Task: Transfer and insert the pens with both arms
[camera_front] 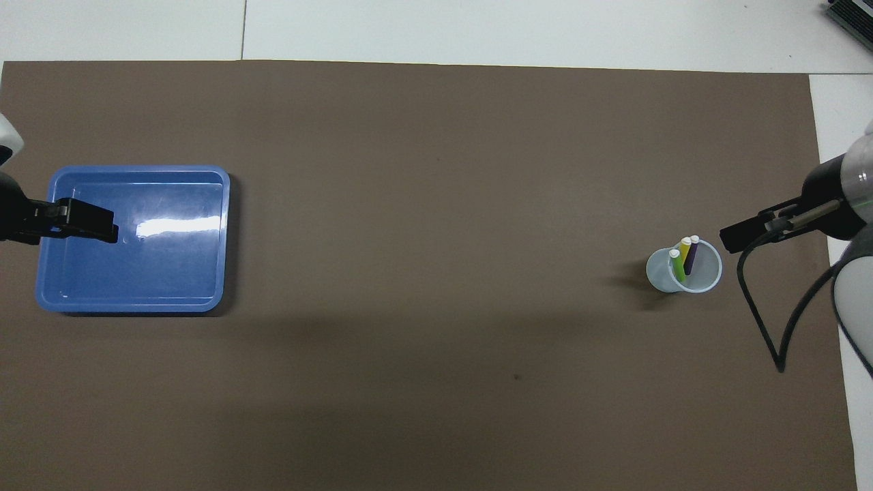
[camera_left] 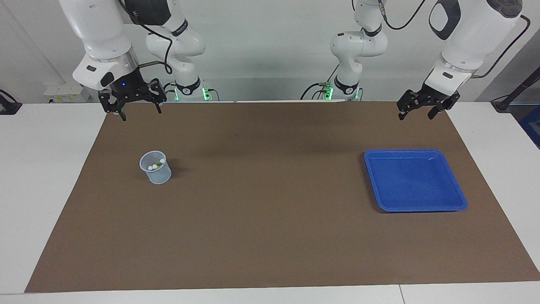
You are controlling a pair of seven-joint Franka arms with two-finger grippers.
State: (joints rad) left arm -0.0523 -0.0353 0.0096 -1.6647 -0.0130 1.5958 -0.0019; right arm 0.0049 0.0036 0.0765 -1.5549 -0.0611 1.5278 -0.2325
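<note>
Three pens, purple, yellow and green, standing together inside a small translucent cup, pale cap ends up and leaning against one another. Cup upright on a brown mat, toward the right arm's end of the table. Nothing gripping or touching the pens. Right gripper raised in the air over the mat near the cup, at the right arm's end, fingers spread apart and holding nothing, pointing down. Black cable looping from the right arm's wrist in the overhead view. Shallow blue tray, rectangular with rounded corners, lying flat on the mat toward the left arm's end, well apart from the cup, with a glossy bare floor. Left gripper hanging in the air over the blue tray, at the left arm's end, jaws released, with nothing between them. White table showing around the mat on all sides.
</note>
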